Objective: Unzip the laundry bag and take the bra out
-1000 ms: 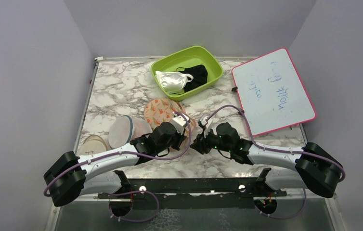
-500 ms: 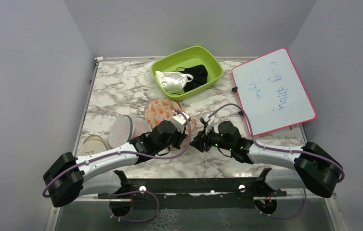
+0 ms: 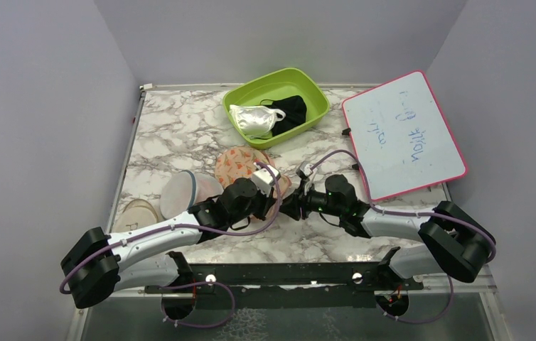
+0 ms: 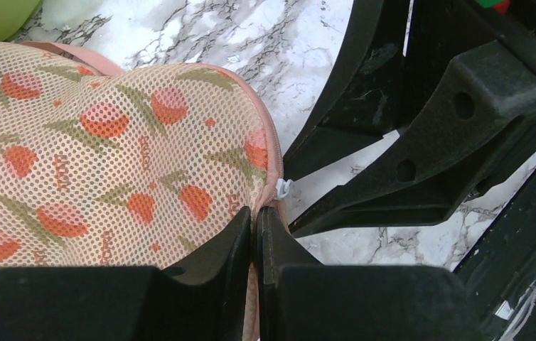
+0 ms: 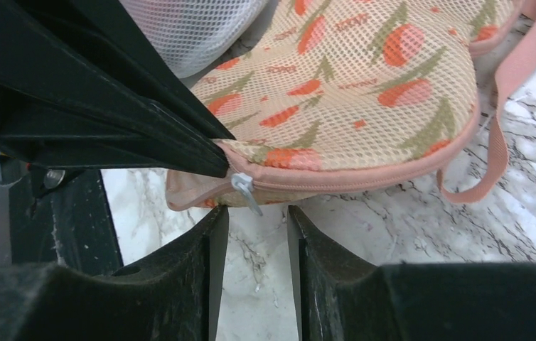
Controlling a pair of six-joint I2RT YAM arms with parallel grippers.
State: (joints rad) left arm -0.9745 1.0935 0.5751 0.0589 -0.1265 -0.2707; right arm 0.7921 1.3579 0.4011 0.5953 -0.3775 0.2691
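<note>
The laundry bag (image 3: 240, 163) lies near the table's middle, its near end held up, peach mesh with red-orange flowers and pink edging (image 4: 109, 149) (image 5: 365, 78). Its zip is closed; the small whitish zipper pull (image 5: 246, 190) (image 4: 283, 188) hangs at the bag's near end. My left gripper (image 4: 254, 220) is shut on the bag's pink edge just below the pull. My right gripper (image 5: 256, 217) is open, its fingertips just short of the pull, which hangs between them. The bra is hidden.
A green tub (image 3: 301, 79) at the back holds a shiny white garment (image 3: 253, 119) and a black cloth (image 3: 292, 110). A whitish mesh dome (image 3: 183, 193) sits left of the bag, a tan disc (image 3: 137, 212) beside it. A pink-framed whiteboard (image 3: 402, 133) lies at the right.
My right gripper has moved only slightly, staying at the bag's near end. The left gripper has shifted slightly and keeps its hold on the bag.
</note>
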